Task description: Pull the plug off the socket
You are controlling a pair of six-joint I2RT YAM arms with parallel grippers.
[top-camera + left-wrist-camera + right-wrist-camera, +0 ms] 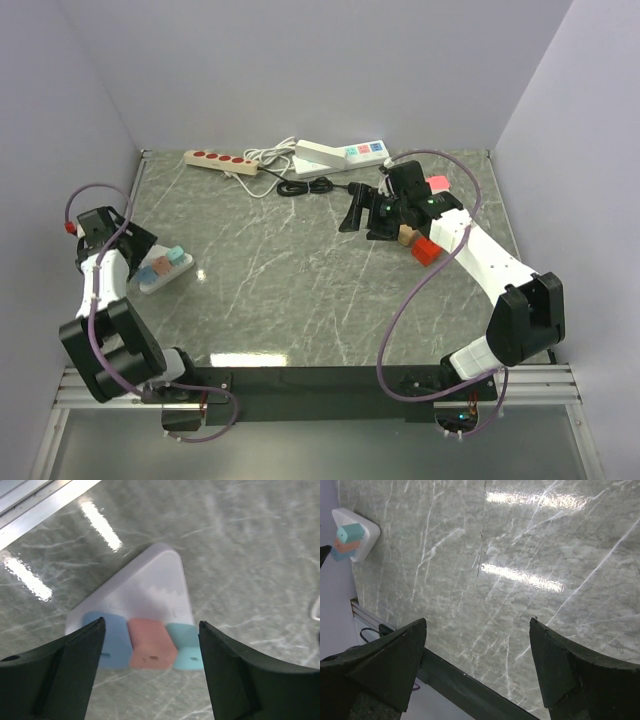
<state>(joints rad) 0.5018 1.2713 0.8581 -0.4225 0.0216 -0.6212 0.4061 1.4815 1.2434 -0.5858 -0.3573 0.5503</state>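
- Desk: green marbled top. L arm at its left edge, R arm reaching in from the right.
- L claw: fingers spread apart, nothing gripped. It straddles a small white socket block w/ blue, salmon & teal caps. Can't tell if the fingertips touch it.
- R claw: fingers wide apart, only bare desk between them. In top view it is right of centre, near the far strips.
- Thin black cord: looped on the desk just in front of the white power strip, w/ one run heading right toward the R claw.
- Plug: on that cord's end, far side of the desk by the white strip. Too small in top view to pick out, so can't tell if it is seated in a socket. Well apart from the L claw.
- Beige strip: red switches, left of the white one. White cord bunched between them.
- Wooden block & red block: beside the R arm's wrist.
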